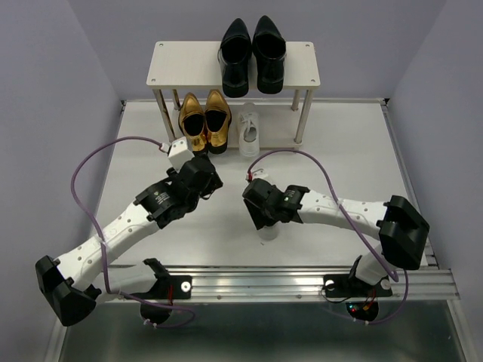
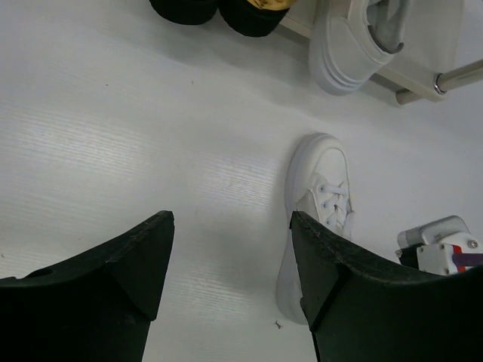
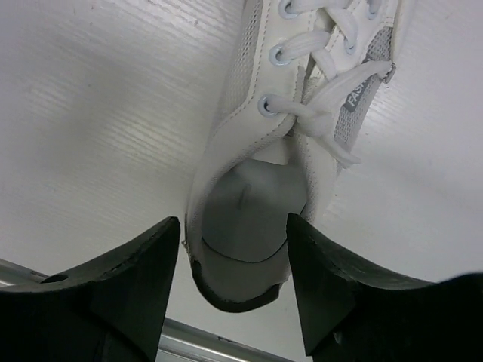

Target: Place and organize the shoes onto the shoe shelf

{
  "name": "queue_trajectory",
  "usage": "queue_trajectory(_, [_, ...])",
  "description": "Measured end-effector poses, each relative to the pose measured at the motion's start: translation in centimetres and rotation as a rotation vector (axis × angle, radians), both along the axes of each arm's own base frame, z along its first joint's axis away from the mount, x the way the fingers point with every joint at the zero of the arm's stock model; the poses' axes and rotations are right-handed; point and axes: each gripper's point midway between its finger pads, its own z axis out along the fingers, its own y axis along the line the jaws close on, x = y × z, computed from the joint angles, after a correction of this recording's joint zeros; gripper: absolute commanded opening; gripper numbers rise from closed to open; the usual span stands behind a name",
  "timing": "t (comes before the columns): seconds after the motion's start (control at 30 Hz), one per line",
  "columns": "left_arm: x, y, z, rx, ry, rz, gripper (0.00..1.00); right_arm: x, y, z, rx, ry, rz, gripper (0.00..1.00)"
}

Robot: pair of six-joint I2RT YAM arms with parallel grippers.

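Shoe shelf stands at the far edge of the worktop, centred against the back wall. Black dress shoes sit as a pair on the top board, right of middle, toes to the far side. On the lower tier are the gold loafers at left, and just right of them one white sneaker, heel end facing near.

Second white sneaker is off the shelf, flat on the worktop near the middle, under the right arm. Right jaws are spread, one finger either side of its heel. Can't tell if they touch it.

Left jaws are spread wide, nothing between them, over bare worktop left of that sneaker, and the left arm reaches in from the near left.

Worktop is glossy white with a fine ribbed grain, and a metal rail runs along the near edge. Walls are plain pale lilac on three sides. Purple cables loop over both arms.
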Motion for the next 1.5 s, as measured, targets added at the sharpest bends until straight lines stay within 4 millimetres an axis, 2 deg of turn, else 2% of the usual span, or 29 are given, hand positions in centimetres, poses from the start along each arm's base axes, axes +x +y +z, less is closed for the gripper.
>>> queue_trajectory(0.1, [0.0, 1.4, 0.1, 0.009, 0.002, 0.04, 0.74, 0.3, -0.3, 0.3, -0.003, -0.021, -0.019, 0.65])
queue_trajectory(0.17, [-0.1, 1.9, 0.1, 0.013, 0.004, 0.052, 0.74, 0.4, -0.4, 1.3, 0.019, -0.037, -0.034, 0.65])
queue_trajectory(0.33, [-0.2, 2.2, -0.1, 0.027, 0.013, 0.055, 0.74, 0.4, -1.7, 7.2, 0.205, -0.157, -0.106, 0.74])
queue_trajectory(0.43, [-0.2, 2.3, -0.1, 0.03, 0.014, 0.059, 0.74, 0.6, -3.1, 9.2, 0.278, -0.202, -0.194, 0.74])
queue_trajectory(0.5, [-0.1, 2.4, -0.2, 0.032, 0.016, 0.063, 0.74, 0.9, -3.6, 8.7, 0.292, -0.192, -0.243, 0.74])
queue_trajectory(0.63, [0.0, 2.6, -0.3, 0.041, 0.017, 0.072, 0.74, 0.6, -5.3, 4.1, 0.224, -0.1, -0.343, 0.73])
queue_trajectory(0.77, [0.0, 3.0, -0.4, 0.05, 0.021, 0.083, 0.74, -0.3, -5.8, 1.6, 0.197, -0.032, -0.377, 0.7])
queue_trajectory(0.9, [0.0, 3.3, -0.5, 0.057, 0.025, 0.091, 0.74, -0.4, -5.3, 0.9, 0.209, 0.001, -0.392, 0.63])
queue_trajectory(1.07, [-0.1, 3.6, -0.5, 0.062, 0.026, 0.099, 0.74, -0.3, -4.5, -0.8, 0.201, 0.041, -0.39, 0.47])
queue_trajectory(1.1, [-0.1, 3.7, -0.5, 0.063, 0.026, 0.101, 0.74, -0.2, -4.4, -1.1, 0.202, 0.046, -0.391, 0.41])
queue_trajectory(1.13, [-0.1, 3.9, -0.4, 0.062, 0.024, 0.105, 0.74, -0.1, -4.0, -1.3, 0.207, 0.054, -0.385, 0.26])
queue_trajectory(1.2, [-0.1, 4.0, -0.3, 0.061, 0.02, 0.107, 0.74, 0.1, -3.7, -1.8, 0.209, 0.061, -0.381, 0.12])
queue_trajectory(1.23, [-0.1, 4.0, -0.3, 0.06, 0.018, 0.109, 0.74, 0.2, -3.6, -1.9, 0.206, 0.064, -0.376, 0.01])
queue_trajectory(1.37, [-0.1, 4.4, -0.3, 0.069, 0.019, 0.12, 0.74, 0.3, -3.9, -1.7, 0.185, 0.054, -0.374, 0.01])
queue_trajectory(1.5, [-0.1, 4.9, -0.3, 0.08, 0.02, 0.13, 0.74, 1.0, -5.3, -1.0, 0.126, 0.025, -0.383, 0.01])
